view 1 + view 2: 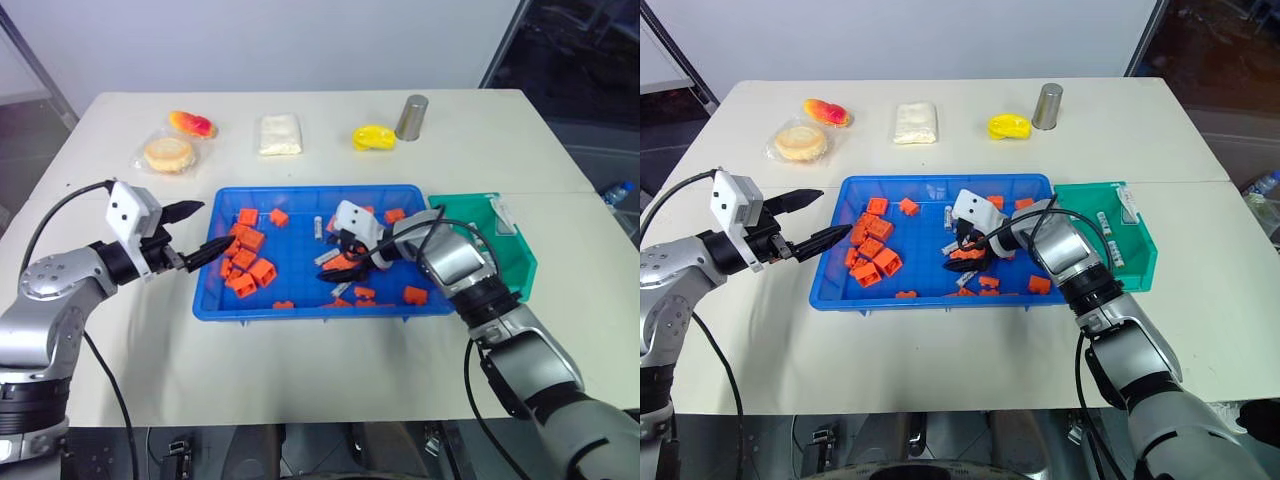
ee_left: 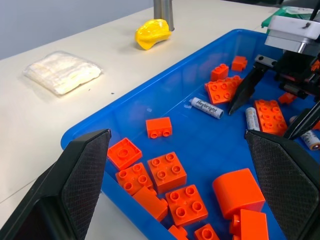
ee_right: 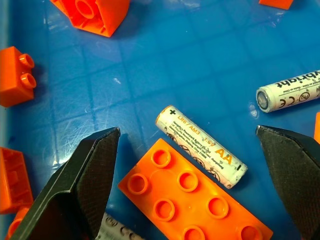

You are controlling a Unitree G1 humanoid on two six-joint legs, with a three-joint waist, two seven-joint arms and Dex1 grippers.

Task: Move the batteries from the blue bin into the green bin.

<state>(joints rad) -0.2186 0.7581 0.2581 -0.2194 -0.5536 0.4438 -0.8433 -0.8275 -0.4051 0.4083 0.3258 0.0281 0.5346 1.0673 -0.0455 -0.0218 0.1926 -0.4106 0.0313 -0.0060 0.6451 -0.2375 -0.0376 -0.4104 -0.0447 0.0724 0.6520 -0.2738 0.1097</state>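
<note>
White counter (image 1: 300,370), blue bin (image 1: 300,306) of orange bricks (image 1: 262,272): right tool (image 3: 190,165), fingers apart, poised over a battery (image 3: 201,146) beside a brick; left tool (image 1: 197,232) parked apart at the rim; green bin (image 1: 520,262) waiting alongside.

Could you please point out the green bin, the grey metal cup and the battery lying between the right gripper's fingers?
green bin (image 1: 1143,262): right eye view, its near rim.
grey metal cup (image 1: 411,117): left eye view, its side.
battery (image 3: 201,146): right wrist view, its printed label.
</note>
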